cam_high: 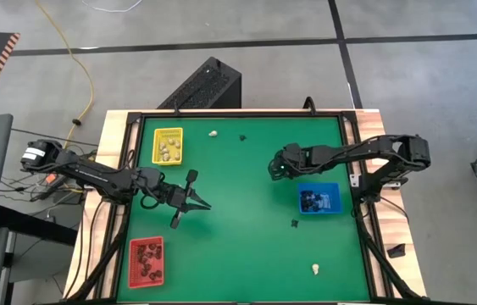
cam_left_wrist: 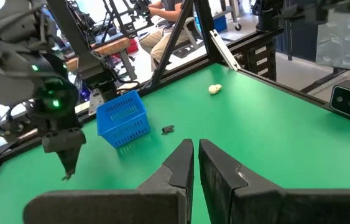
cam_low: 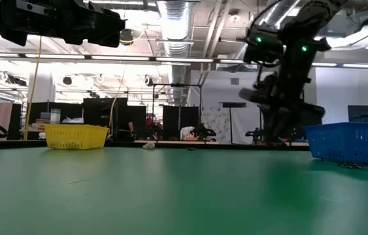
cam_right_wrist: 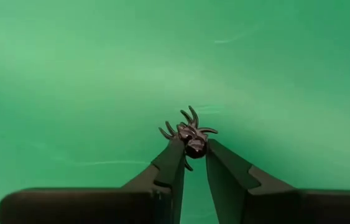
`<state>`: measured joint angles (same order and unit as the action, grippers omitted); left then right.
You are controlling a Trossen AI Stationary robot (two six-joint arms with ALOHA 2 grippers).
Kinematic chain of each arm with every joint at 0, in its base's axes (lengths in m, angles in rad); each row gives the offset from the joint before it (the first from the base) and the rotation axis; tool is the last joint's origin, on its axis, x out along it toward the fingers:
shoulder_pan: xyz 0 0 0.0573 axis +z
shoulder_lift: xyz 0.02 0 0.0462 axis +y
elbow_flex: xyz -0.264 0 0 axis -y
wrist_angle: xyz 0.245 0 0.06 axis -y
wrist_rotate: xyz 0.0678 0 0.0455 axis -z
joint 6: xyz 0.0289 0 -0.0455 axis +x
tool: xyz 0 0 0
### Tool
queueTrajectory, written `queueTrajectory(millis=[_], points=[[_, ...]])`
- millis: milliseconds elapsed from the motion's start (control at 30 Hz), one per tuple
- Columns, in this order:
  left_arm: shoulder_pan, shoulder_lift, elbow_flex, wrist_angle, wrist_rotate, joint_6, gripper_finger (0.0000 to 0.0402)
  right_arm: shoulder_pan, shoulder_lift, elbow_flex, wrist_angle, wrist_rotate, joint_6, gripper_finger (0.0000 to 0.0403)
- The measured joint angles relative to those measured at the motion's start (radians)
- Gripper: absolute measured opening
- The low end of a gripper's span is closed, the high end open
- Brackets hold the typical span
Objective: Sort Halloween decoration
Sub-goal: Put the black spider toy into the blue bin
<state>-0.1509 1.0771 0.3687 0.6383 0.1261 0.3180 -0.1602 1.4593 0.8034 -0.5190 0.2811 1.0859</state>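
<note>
From above, the green table (cam_high: 246, 246) carried three small trays: a yellow tray (cam_high: 168, 145) near the far left corner with pale trinkets in it, a red tray (cam_high: 146, 260) at the near left with dark pieces in it, and a blue tray (cam_high: 318, 198) right of centre holding dark pieces. The left gripper (cam_high: 201, 204) hung over the mat between the yellow and red trays, its fingers pressed together and holding nothing. The right gripper (cam_high: 275, 173) was down at the mat just left of the blue tray. Loose decorations lay about: a cream trinket (cam_high: 213, 133) and a black trinket (cam_high: 243, 137) near the far edge, a black spider (cam_high: 294, 224) just in front of the blue tray, and a cream piece (cam_high: 315, 269) near the front edge. From table height, the yellow tray (cam_low: 76, 136) stood at the left, the blue tray (cam_low: 352, 141) at the right, and the right arm came down beside the blue one. The left wrist camera showed its own fingers (cam_left_wrist: 181, 165) nearly touching with nothing between them, and beyond them the blue tray (cam_left_wrist: 122, 118), a black trinket (cam_left_wrist: 168, 129) and a cream one (cam_left_wrist: 215, 89). The right wrist camera showed its fingers (cam_right_wrist: 173, 163) closed around a small black spider (cam_right_wrist: 191, 137) just above the mat.
</note>
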Motion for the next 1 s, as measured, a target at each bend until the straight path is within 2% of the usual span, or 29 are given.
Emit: queueTrajectory(millis=[133, 267, 400, 533, 700, 833, 1000], points=[[0.0, 0.0, 0.0, -0.005, 0.0, 0.0, 0.0015, 0.034, 0.0, 0.084, -0.04, -0.052, -0.029, 0.0095], [0.0, 0.0, 0.0, -0.006, 0.0, 0.0, 0.0015, 0.119, 0.0, 0.2, -0.2, -0.09, -0.022, 0.0094], [0.0, 0.0, 0.0, -0.007, -0.001, 0.011, 0.0015, 0.252, 0.0, 0.333, -0.448, -0.086, 0.08, 0.0094], [0.0, 0.0, 0.0, -0.024, -0.001, 0.025, 0.0015, 0.405, -0.001, 0.418, -0.711, -0.041, 0.28, 0.0094], [0.0, 0.0, 0.0, -0.025, -0.002, 0.03, 0.0015, 0.539, -0.002, 0.394, -0.9, -0.053, 0.518, 0.0095], [0.0, 0.0, 0.0, -0.019, -0.002, 0.029, 0.0015, 0.562, -0.001, 0.351, -0.892, -0.071, 0.54, 0.012], [0.0, 0.0, 0.0, -0.018, -0.002, 0.009, 0.0015, 0.548, -0.001, 0.334, -0.919, -0.074, 0.51, 0.0188]])
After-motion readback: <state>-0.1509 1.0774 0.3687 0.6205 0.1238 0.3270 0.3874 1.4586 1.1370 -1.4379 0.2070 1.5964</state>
